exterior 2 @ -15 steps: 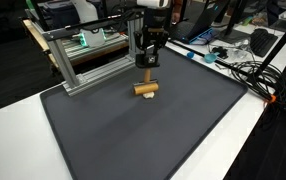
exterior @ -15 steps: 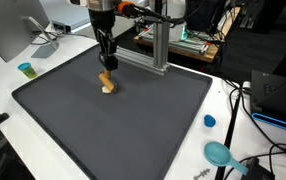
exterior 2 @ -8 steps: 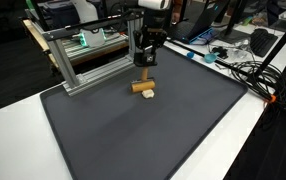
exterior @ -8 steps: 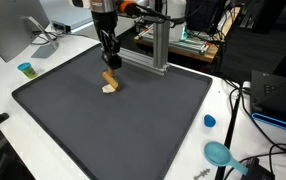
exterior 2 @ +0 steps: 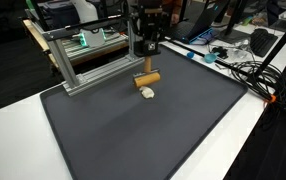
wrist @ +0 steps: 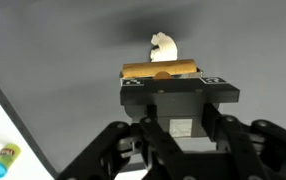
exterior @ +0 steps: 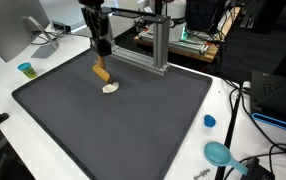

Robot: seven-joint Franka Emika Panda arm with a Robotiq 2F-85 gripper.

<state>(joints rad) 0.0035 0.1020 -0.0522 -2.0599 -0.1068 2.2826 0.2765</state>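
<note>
Tan tool (exterior: 100, 72) clamped crosswise in my jaws, hanging clear above the dark mat (exterior: 133, 130) on the white tabletop (exterior: 1, 95) | white lump (exterior: 110, 88) lies on the mat just below, apart from the tool | done, I judge: grip and lift | left: tool not yet set down anywhere; lump not in my grip
</note>
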